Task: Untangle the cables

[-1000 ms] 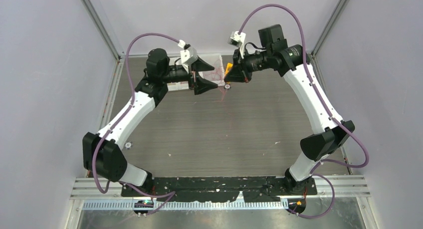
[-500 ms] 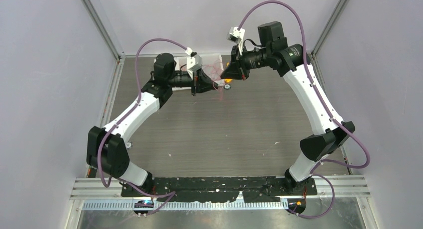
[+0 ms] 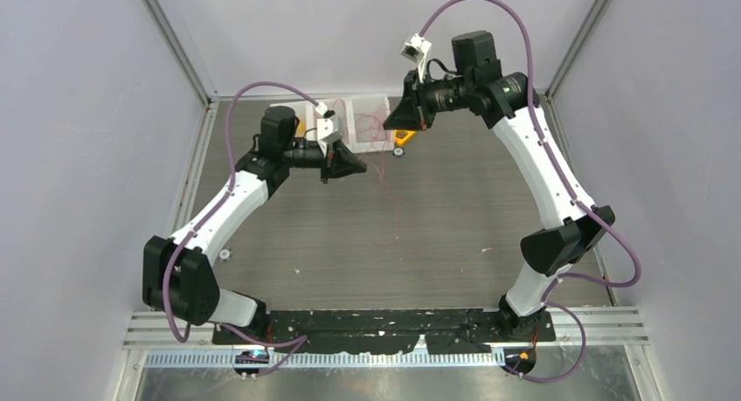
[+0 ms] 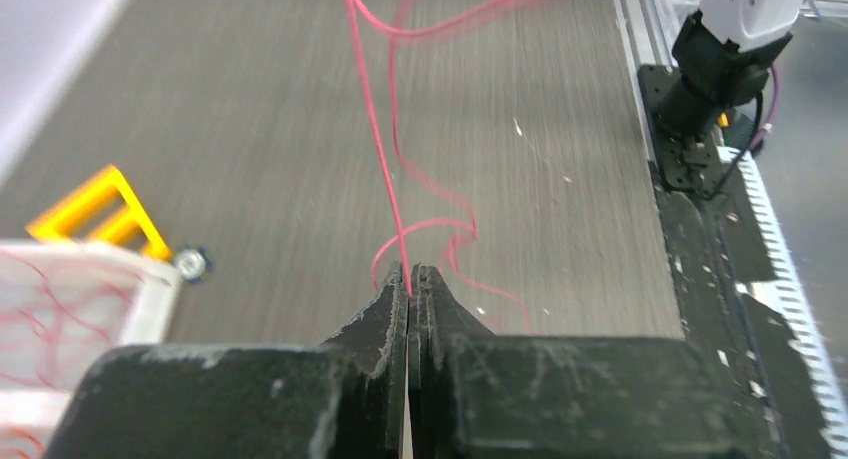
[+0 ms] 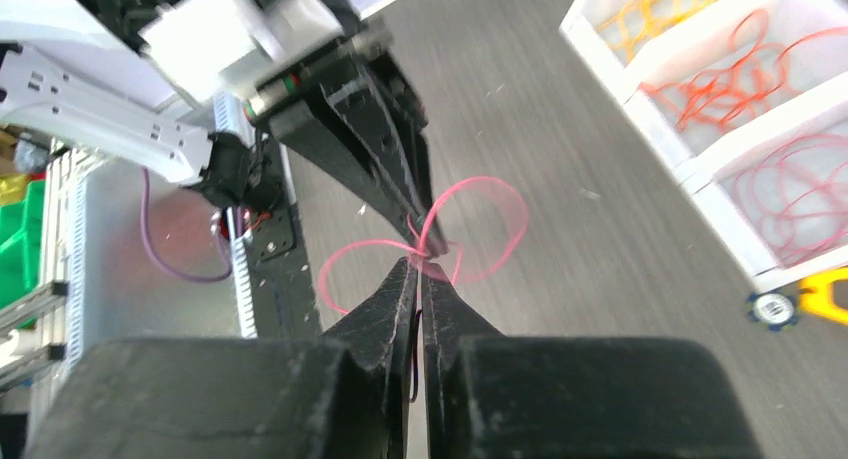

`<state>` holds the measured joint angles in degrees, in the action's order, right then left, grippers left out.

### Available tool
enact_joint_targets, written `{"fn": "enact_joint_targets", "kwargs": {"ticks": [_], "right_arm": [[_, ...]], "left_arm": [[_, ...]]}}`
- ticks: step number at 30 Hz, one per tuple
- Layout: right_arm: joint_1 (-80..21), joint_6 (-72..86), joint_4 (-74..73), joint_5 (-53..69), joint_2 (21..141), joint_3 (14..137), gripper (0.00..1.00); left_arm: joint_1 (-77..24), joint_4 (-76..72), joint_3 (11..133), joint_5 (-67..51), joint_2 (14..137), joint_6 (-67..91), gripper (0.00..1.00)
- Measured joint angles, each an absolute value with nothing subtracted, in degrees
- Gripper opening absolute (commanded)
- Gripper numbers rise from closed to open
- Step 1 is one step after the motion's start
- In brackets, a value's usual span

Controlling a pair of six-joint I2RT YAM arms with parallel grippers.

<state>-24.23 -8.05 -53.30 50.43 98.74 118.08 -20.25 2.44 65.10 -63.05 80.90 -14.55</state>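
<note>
Cables [image 4: 386, 179]: thin red-pink strands. One is pinched at the left fingertips and runs taut up and out of the left wrist view. Slack loops curl just beyond those tips, over the tabletop.
Left gripper [image 4: 410, 279]: jaws fully together, fingertips meeting on the red strand. It is held above the table and points across toward the right arm's side.
Right gripper [image 5: 420, 271]: jaws just starting to open. Two pink loops meet at the left gripper's tips, just beyond it, one swinging out to each side, and the right gripper holds no cable. It is raised over the far part of the table.
Gripper spacing: in the overhead view the two tips are apart, the left one nearer the arm bases.
Loose strand: faint red lines show below the grippers in the overhead view. I cannot tell whether they hang or lie flat.
Tabletop [image 4: 250, 99]: grey wood grain.
Tray [image 5: 715, 204]: white and divided, at the far edge of the table. Three compartments show, holding orange-yellow, orange-red and pink-red strands.
Yellow triangle [image 4: 72, 197]: open plastic frame, flat on the table, just beside the tray.
Small round piece [image 4: 190, 264]: on the table between the triangle and the tray corner.
</note>
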Motion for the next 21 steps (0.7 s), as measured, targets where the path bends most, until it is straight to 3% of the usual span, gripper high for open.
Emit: {"fn": "enact_joint_targets", "kwargs": {"ticks": [6,8,14,16,17,19,21], "right_arm": [[-21.3,-5.9,-46.9,50.5,97.7,120.3,0.12],[-20.8,-6.2,-46.7,50.4,96.9,120.2,0.06],[-21.2,-7.2,-46.6,50.1,94.1,118.3,0.07],[-21.3,-7.4,-46.4,50.0,93.8,118.0,0.22],[-21.3,-7.6,-46.4,49.9,93.8,117.9,0.39],[-21.3,-9.1,-46.8,49.6,93.7,117.3,0.56],[-21.3,-11.7,-47.3,49.5,93.4,115.0,0.65]], "left_arm": [[-18.1,12.6,62.0,-61.5,81.1,-15.4,0.0],[-17.3,14.1,61.3,-61.2,81.1,-15.4,0.0],[-15.0,19.8,61.1,-60.4,80.8,-18.7,0.0],[-14.5,22.4,61.0,-59.9,80.8,-20.8,0.0],[-14.4,23.7,61.0,-59.7,80.8,-21.9,0.0],[-14.3,26.4,61.0,-59.6,80.6,-24.6,0.0],[-14.3,28.7,61.0,-59.6,80.1,-26.5,0.0]]}}
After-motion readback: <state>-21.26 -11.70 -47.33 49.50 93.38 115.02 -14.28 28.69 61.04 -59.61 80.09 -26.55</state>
